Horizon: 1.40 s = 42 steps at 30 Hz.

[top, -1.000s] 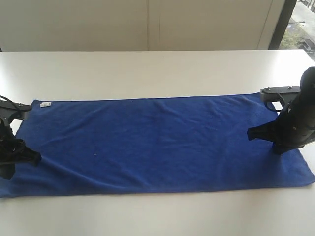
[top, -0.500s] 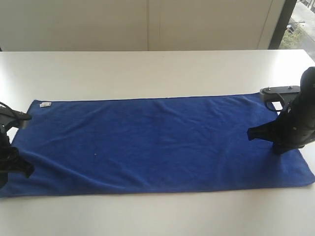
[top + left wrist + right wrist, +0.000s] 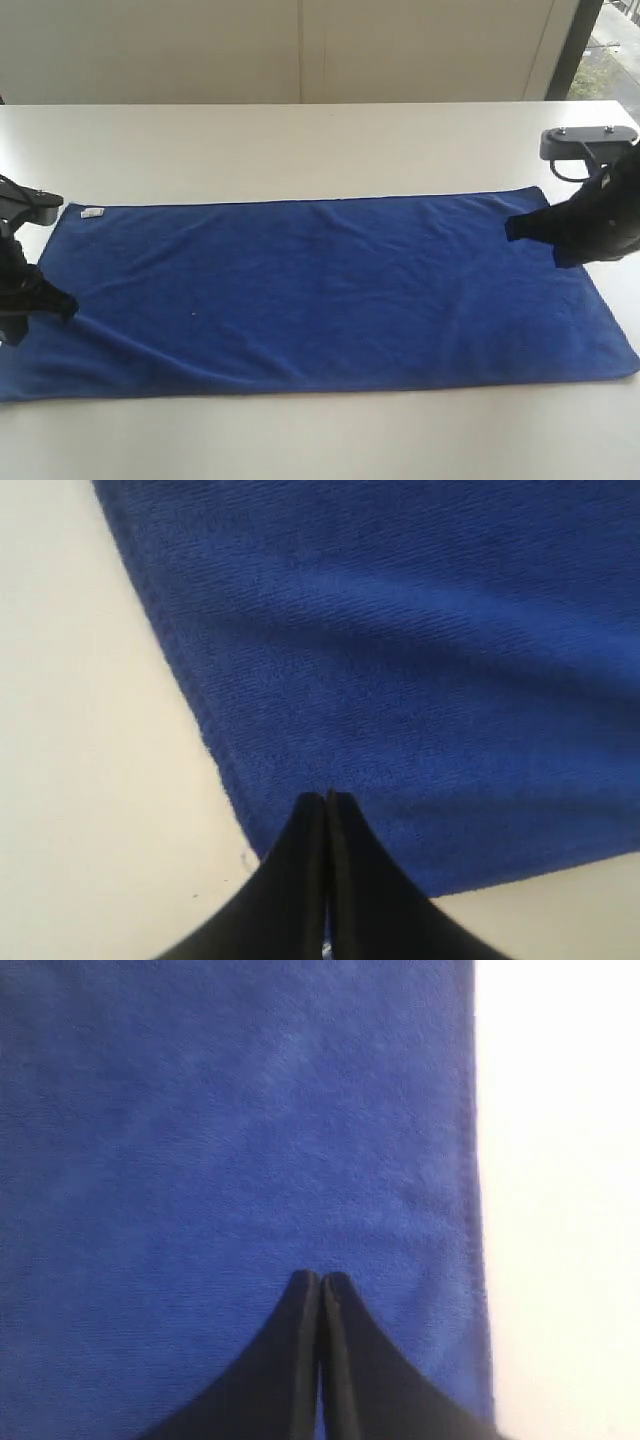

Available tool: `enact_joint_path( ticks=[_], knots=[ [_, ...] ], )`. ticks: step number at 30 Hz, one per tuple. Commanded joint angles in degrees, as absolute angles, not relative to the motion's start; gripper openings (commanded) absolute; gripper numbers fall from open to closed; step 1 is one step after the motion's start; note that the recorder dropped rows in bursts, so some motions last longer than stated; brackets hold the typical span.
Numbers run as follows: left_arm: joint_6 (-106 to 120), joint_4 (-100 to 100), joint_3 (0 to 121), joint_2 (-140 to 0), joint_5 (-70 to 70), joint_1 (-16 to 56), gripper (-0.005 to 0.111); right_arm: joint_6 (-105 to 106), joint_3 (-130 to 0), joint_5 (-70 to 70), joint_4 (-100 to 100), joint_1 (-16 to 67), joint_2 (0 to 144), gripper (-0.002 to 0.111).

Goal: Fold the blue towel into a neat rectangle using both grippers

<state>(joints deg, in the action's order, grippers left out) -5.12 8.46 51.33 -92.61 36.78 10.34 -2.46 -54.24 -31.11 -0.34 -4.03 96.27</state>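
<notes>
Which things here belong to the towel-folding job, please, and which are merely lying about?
Job: blue towel, left gripper, right gripper.
Merely there: white table, window.

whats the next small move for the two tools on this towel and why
Probably open both tools and lower them onto the towel's short ends. The towel lies flat and unfolded on the table. The left tool and right tool sit over opposite ends, each shut with no cloth between its fingers, so neither can grip yet.
</notes>
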Motion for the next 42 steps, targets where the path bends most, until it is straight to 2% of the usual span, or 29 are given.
enact_joint_path(
  ticks=[1,7,14,42],
  knots=[
    [0.0,0.9,51.4,-96.3,36.7,10.5,0.000,14.5,-54.3,-27.3,16.6,3.1,95.9,0.000],
    [0.3,1.9,51.4,-98.7,39.6,10.5,0.000,18.9,-58.8,-23.2,20.9,10.2,104.5,0.000],
    [0.0,5.6,51.4,-98.7,42.2,10.5,0.000,18.7,-60.6,-23.0,20.9,10.2,111.0,0.000],
    [0.0,8.2,51.5,-102.2,49.9,10.5,0.000,17.9,-60.6,-22.2,20.9,10.2,111.4,0.000]
  ],
)
